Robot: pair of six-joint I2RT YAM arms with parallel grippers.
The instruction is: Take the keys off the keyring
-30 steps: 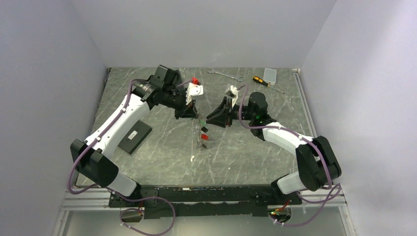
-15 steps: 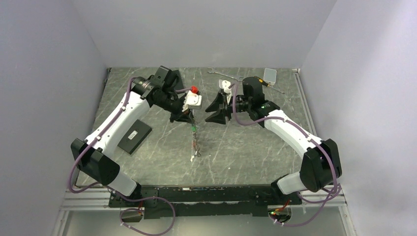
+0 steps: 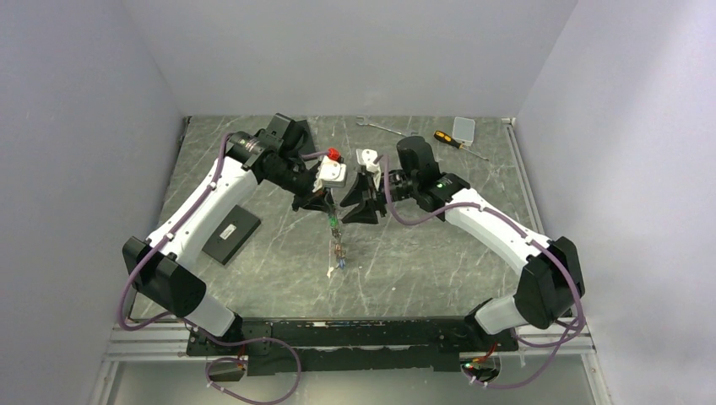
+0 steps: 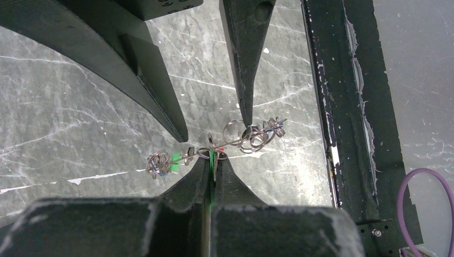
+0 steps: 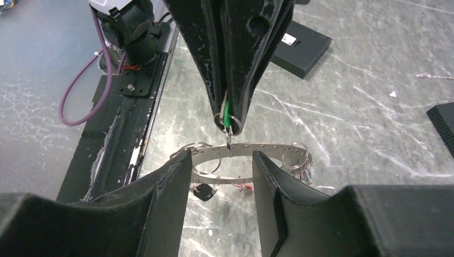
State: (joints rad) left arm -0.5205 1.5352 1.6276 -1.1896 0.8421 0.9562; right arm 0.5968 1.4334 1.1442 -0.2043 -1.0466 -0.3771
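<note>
Right wrist, thin flat metal keyring (image 5: 267, 144), left gripper (image 5: 229, 125) pinching green tag (image 5: 226, 113)

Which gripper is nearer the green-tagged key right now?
Left. The left gripper has its jaws shut on the green-tagged key, with the keyring hanging from it. The right gripper is open, its jaws just in front of the keyring, clear of the key.

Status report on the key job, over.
Left gripper shut on green-tagged key, keyring hanging from it. Right gripper open, fingers just in front of the keyring. Nothing blocking.
</note>
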